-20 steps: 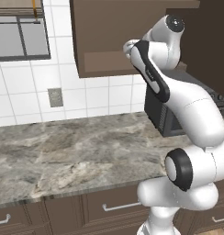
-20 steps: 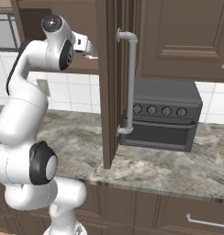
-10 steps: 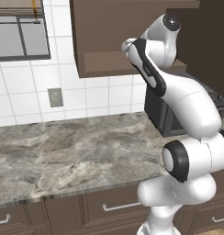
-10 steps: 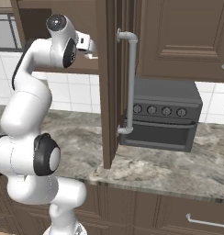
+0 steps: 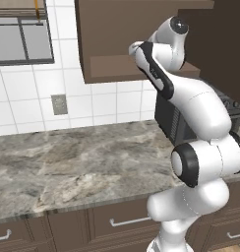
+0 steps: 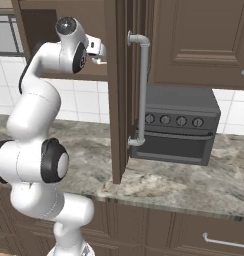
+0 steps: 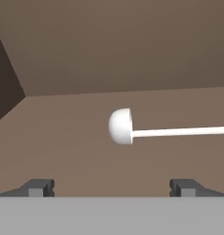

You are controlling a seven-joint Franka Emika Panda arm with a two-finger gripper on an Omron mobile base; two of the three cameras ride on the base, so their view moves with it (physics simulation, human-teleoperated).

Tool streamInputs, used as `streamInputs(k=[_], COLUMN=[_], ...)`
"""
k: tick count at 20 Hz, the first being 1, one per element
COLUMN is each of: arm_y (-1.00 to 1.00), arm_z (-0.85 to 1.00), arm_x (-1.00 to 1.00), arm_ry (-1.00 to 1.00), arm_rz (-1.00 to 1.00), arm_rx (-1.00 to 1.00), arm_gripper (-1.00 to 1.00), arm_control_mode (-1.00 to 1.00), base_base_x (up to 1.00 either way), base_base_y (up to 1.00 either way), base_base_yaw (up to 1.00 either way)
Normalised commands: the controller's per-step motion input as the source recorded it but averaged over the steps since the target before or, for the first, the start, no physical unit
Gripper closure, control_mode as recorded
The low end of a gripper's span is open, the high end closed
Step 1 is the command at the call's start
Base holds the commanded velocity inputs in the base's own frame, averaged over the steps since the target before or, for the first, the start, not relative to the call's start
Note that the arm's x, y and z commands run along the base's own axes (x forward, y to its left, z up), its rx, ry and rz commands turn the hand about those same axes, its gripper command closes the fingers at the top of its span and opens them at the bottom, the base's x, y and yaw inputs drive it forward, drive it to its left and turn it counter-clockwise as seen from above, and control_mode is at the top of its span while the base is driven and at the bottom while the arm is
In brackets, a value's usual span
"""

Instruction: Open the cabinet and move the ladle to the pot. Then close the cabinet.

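The cabinet (image 5: 117, 44) hangs open, and its door (image 6: 119, 90) stands edge-on in the right base view with the silver bar handle (image 6: 142, 85) on it. The arm reaches up to the cabinet's open front. In the hand view the white ladle (image 7: 120, 126) lies on the brown shelf, its bowl in the middle and its thin handle running right. My gripper (image 7: 112, 188) is open, its fingertips (image 7: 39, 187) wide apart below the ladle and clear of it. The pot is out of view.
A dark toaster oven (image 6: 179, 125) stands on the marble counter (image 5: 68, 162) right of the open door. A wall outlet (image 5: 59, 104) sits on the white tiles. Drawers (image 5: 127, 221) run below the counter's front edge.
The arm's upper joints have shifted a little while the hand stays at the cabinet opening. The jaws stay open.
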Motion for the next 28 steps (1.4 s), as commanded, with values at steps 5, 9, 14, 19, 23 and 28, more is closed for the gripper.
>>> streamInputs(k=[5, 9, 14, 19, 23, 28], arm_y=[0.0, 0.0, 0.0, 0.0, 0.0, 0.0], arm_z=[-0.04, -0.03, -0.1, -0.09, -0.07, -0.04], arm_x=[0.19, 0.23, 0.26, 0.23, 0.19, 0.19], arm_ry=[0.0, 0.0, 0.0, 0.0, 0.0, 0.0], arm_rz=[0.0, 0.0, 0.0, 0.0, 0.0, 0.0], arm_rx=[0.0, 0.0, 0.0, 0.0, 0.0, 0.0], arm_gripper=[-1.0, -1.0, -1.0, -1.0, -1.0, -1.0], arm_control_mode=[-1.0, -1.0, -1.0, -1.0, -1.0, -1.0], base_base_x=[0.0, 0.0, 0.0, 0.0, 0.0, 0.0], base_base_y=[0.0, 0.0, 0.0, 0.0, 0.0, 0.0], base_base_yaw=[0.0, 0.0, 0.0, 0.0, 0.0, 0.0])
